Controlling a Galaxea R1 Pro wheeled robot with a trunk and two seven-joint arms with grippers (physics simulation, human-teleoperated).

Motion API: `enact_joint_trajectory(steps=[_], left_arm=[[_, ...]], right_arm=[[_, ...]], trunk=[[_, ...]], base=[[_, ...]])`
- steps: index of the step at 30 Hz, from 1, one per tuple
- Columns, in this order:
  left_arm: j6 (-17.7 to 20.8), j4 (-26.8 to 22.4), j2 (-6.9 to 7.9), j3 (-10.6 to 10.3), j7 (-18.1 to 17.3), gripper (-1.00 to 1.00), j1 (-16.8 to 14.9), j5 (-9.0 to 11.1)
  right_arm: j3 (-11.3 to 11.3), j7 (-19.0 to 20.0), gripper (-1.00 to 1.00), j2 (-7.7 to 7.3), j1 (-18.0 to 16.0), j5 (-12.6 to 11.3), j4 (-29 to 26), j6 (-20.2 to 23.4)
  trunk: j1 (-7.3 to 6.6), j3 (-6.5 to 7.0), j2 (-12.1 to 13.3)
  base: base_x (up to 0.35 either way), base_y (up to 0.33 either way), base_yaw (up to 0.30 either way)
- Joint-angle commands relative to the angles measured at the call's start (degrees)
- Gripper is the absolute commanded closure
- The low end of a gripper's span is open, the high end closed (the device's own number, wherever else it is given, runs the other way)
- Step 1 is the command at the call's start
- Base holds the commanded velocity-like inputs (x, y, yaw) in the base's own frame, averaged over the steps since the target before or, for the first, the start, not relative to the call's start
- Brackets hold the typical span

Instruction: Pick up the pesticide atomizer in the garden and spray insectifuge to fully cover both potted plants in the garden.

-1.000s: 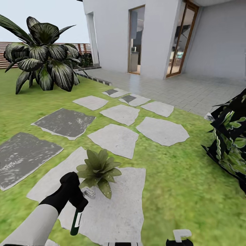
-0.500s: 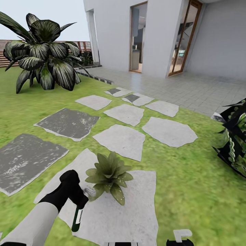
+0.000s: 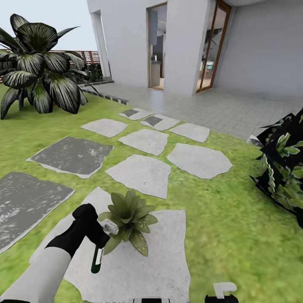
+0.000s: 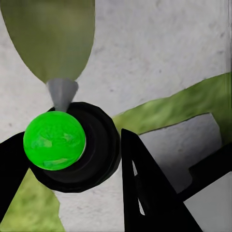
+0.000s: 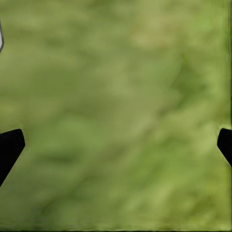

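Head view: our left claw (image 3: 94,233) grips the atomizer (image 3: 97,259), nozzle almost touching the plant (image 3: 128,216) on a stone (image 3: 164,261); so near, spray may miss far leaves. Other plants stand at left and right.

Left wrist: bottle (image 4: 72,145) clamped.

Right wrist: right claw (image 5: 116,145) spread over blurred grass (image 5: 121,72).

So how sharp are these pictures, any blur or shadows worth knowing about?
Head view: flat, even light, hardly any cast shadows; the small green pointed-leaf rosette plant is clear, edges slightly soft. Left wrist view: the slim dark green spray bottle is sharp, the leaf above it smeared. Right wrist view: the green lawn is wholly blurred.
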Motion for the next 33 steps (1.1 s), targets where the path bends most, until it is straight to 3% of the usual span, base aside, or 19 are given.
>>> enact_joint_trajectory(steps=[1, 13, 25, 33], left_arm=[[0.45, -0.09, 0.06, -0.15, -0.55, 1.0, -0.01, -0.5], [0.55, 0.04, 0.16, -0.1, -0.56, 1.0, 0.02, -0.5], [0.37, 0.72, 0.26, 0.0, -0.42, 1.0, 0.77, -1.01], [0.07, 4.46, 0.14, -0.01, -0.68, 1.0, 1.56, -0.37]], right_arm=[[0.14, -0.34, -1.0, 0.0, -0.05, 0.53, 0.06, 0.01], [0.14, -0.39, -1.0, 0.0, -0.05, 0.53, 0.04, 0.01], [0.14, -0.41, -1.0, -0.08, -0.05, 0.53, 0.04, -0.16], [0.14, -0.21, -1.0, -0.02, -0.05, 0.47, 0.04, -0.21]], trunk=[[-0.03, -0.05, -0.02], [-0.03, -0.05, -0.02], [-0.03, -0.05, -0.02], [-0.03, -0.05, -0.02]], base=[[-0.23, 0.075, -0.261], [-0.271, 0.19, -0.242], [0.032, 0.294, -0.014], [0.01, 0.027, 0.0]])
